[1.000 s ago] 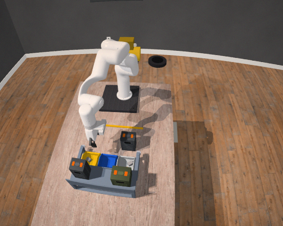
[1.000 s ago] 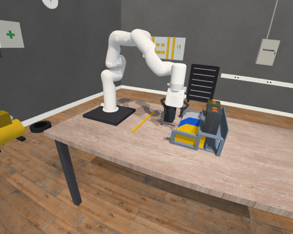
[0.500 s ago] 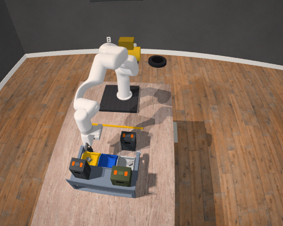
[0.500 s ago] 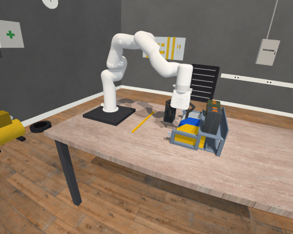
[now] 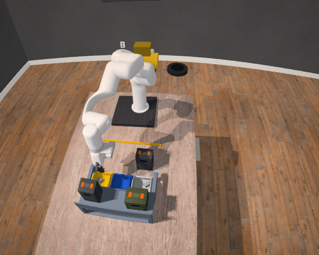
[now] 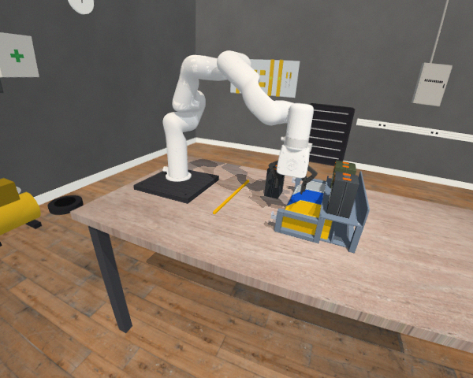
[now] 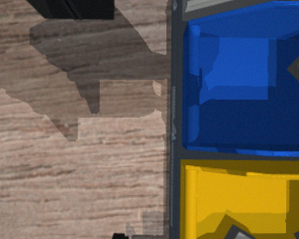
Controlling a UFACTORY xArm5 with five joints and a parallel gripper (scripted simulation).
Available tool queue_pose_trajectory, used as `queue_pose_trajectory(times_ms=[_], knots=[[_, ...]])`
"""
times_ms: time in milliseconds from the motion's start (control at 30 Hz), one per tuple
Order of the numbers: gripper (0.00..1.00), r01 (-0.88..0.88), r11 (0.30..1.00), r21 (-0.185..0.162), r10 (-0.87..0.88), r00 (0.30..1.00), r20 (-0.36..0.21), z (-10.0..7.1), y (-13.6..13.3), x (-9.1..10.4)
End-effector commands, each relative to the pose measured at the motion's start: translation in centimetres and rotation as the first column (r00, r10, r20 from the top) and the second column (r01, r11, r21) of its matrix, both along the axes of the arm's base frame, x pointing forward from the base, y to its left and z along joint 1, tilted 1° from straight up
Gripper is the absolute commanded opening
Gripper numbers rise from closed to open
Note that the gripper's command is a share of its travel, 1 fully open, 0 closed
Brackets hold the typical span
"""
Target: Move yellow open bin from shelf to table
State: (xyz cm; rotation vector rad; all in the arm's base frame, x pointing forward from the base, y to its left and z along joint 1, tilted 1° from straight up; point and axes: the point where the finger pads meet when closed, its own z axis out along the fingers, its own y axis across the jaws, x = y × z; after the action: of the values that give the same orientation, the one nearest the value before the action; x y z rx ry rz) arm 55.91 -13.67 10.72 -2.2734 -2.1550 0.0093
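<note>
The yellow open bin (image 5: 108, 177) (image 6: 303, 209) (image 7: 229, 196) stands in the left slot of the grey shelf (image 5: 112, 206) (image 6: 361, 203) (image 7: 174, 75), with a grey part (image 5: 100, 179) in it. A blue bin (image 5: 122, 181) (image 6: 306, 197) (image 7: 239, 75) stands beside it, then a white bin (image 5: 142, 181). My gripper (image 5: 98, 166) (image 6: 305, 183) is open and empty. It hangs point-down just above the shelf's back edge, at the yellow bin's back end. Its fingers hardly show in the wrist view.
A black case (image 5: 89, 189) and an olive case (image 5: 136, 198) (image 6: 345, 166) stand at the shelf's front. Another black case (image 5: 144, 158) (image 6: 272, 183) (image 7: 75, 7) stands on the table (image 5: 72, 233) (image 6: 229, 244) behind the shelf. A yellow rod (image 5: 132, 142) (image 6: 230, 197) lies further back.
</note>
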Motion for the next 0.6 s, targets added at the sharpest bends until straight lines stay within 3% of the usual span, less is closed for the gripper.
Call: queue_pose_trajectory(times_ms=[0, 567], knots=[[1.00, 0.000, 1.000, -0.001, 0.000, 1.000, 0.004, 0.20, -0.03, 0.12], [1.00, 0.000, 1.000, -0.002, 0.000, 1.000, 0.004, -0.34, -0.03, 0.12]])
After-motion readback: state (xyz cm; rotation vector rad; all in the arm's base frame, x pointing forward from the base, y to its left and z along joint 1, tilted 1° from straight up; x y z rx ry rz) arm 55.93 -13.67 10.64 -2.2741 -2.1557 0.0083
